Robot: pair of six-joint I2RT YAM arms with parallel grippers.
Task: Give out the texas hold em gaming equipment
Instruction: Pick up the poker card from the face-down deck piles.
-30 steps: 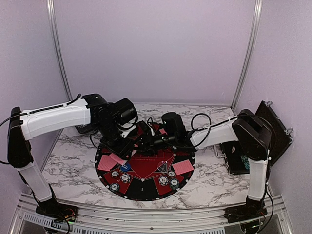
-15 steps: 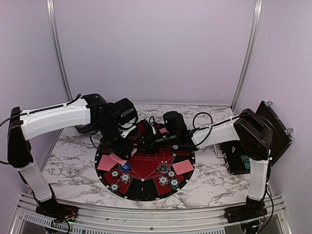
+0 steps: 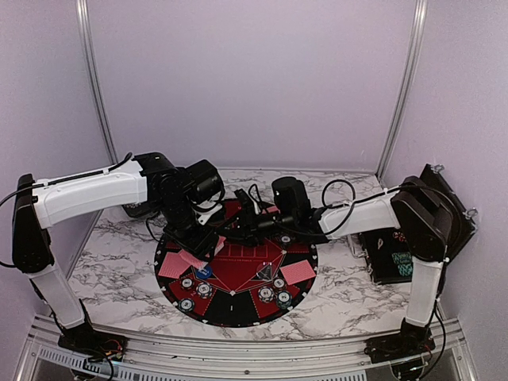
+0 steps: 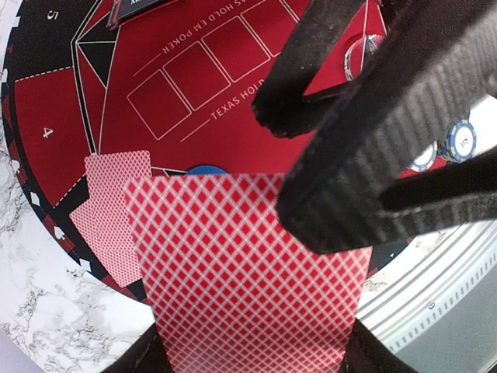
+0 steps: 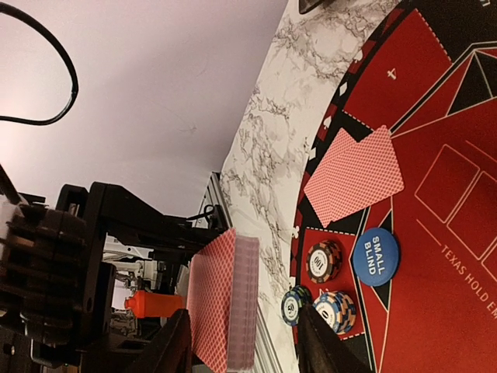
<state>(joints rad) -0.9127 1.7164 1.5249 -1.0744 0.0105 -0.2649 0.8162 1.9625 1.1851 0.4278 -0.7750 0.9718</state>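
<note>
My left gripper (image 4: 256, 346) is shut on a deck of red-backed playing cards (image 4: 241, 264), held above the left part of the round mat (image 3: 238, 308). My right gripper (image 5: 245, 350) stands open astride that deck (image 5: 225, 303): one finger lies close to the top card, the other stands apart from the deck's far side. Its black fingers (image 4: 349, 163) reach over the deck in the left wrist view. Two dealt cards (image 3: 178, 263) lie at the mat's left and two more (image 3: 298, 272) at its right. A blue small-blind marker (image 5: 375, 256) and striped chips (image 5: 324, 261) lie beside them.
More chip stacks (image 3: 274, 294) sit at the mat's near right. An open black case (image 3: 397, 254) stands at the table's right edge, by the right arm. Both arms cross over the mat's far half. Marble table (image 3: 119, 278) surrounds the mat.
The right arm has shifted a little to the right and back, its fingers still at the deck. The left arm and the deck have not moved.
</note>
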